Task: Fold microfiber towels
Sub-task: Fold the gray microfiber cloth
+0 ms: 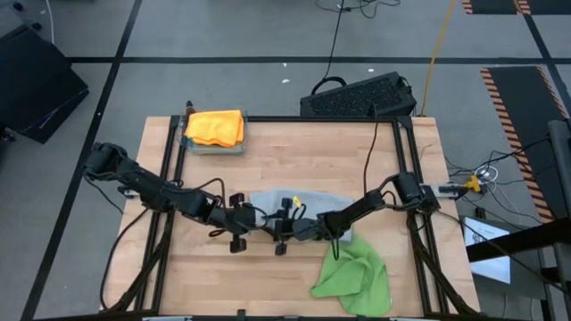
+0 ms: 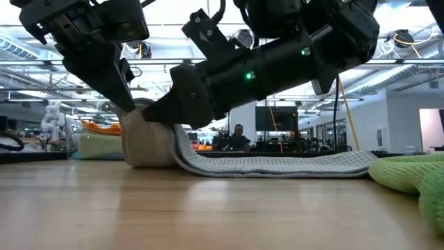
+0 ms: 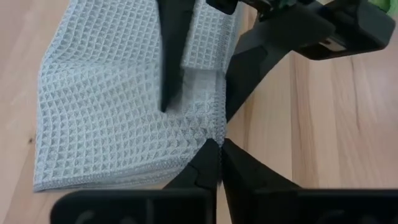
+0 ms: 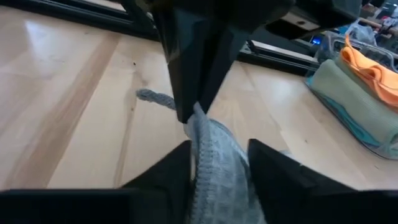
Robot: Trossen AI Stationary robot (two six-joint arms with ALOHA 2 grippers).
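Observation:
A light grey waffle-weave microfiber towel [image 1: 308, 201] lies in the middle of the table. Its left end is raised and curled over [image 2: 149, 142], and the rest lies flat toward the right [image 2: 277, 165]. My left gripper [image 3: 221, 144] comes in from the left and is shut on that raised end. My right gripper [image 4: 217, 169] reaches in from the right, almost level and open. Its two fingers stand on either side of the raised towel just behind the left gripper's hold. A crumpled bright green towel [image 1: 352, 276] lies near the front right. My left gripper pinches the grey towel's hemmed edge by a corner [image 3: 217, 127] between its two shut fingers, which slant down from the left. That end is held up off the table [image 2: 133, 111], and the cloth below it curls onto the wood. My right gripper has the raised cloth [image 4: 214, 146] between its fingers; I cannot tell whether they touch it.
A clear tray at the far left holds folded towels with an orange one on top [image 1: 214, 129]. A black case with a handle sits past the table's far edge. Black frame rails [image 1: 174, 156] run along the table's sides. Bare wood shows at the near left.

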